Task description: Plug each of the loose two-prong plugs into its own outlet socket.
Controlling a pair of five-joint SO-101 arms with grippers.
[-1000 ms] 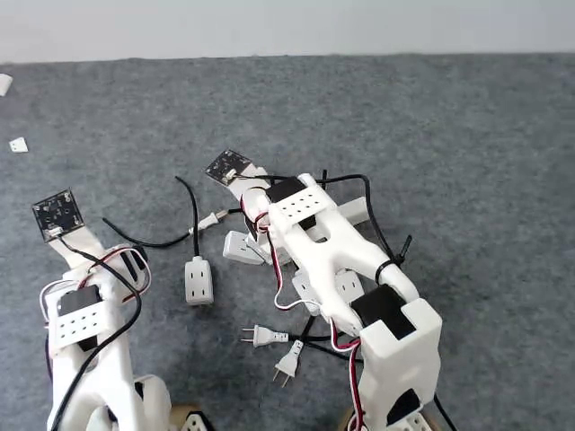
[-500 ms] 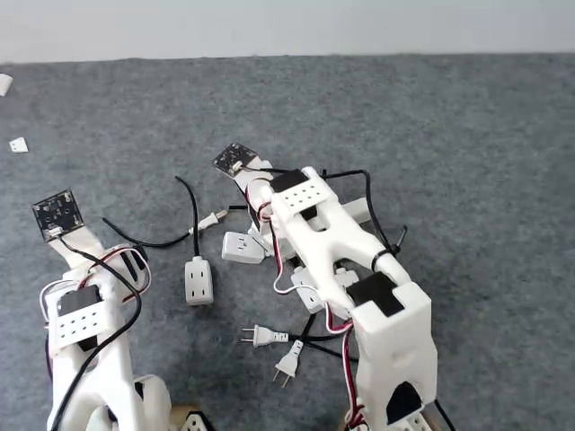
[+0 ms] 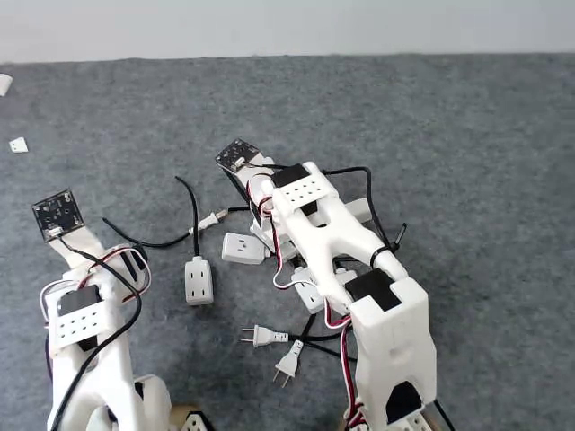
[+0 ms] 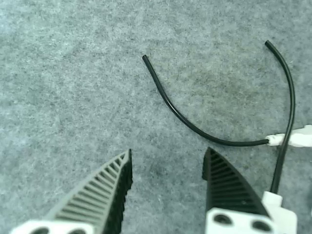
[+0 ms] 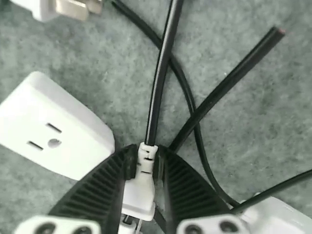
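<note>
Right wrist view: right gripper (image 5: 146, 150) clenched on a white plug (image 5: 139, 192) beside an outlet socket (image 5: 48, 131); left gripper (image 4: 168, 152) released.

A: Where can a gripper pass?
B: Over the grey carpet (image 3: 467, 153) beyond and right of the right arm (image 3: 323, 229), and ahead of the left gripper (image 4: 169, 151), fingers spread, up to a curved black cord (image 4: 234, 143)
A: What stands in the way?
B: Around the right gripper (image 5: 146, 151), closed on a held plug (image 5: 139, 195): crossing cords (image 5: 163, 73) and an outlet socket (image 5: 48, 131) just beside its fingers. Between the arms lie a second socket (image 3: 199, 280) and two loose plugs (image 3: 262, 337)
</note>
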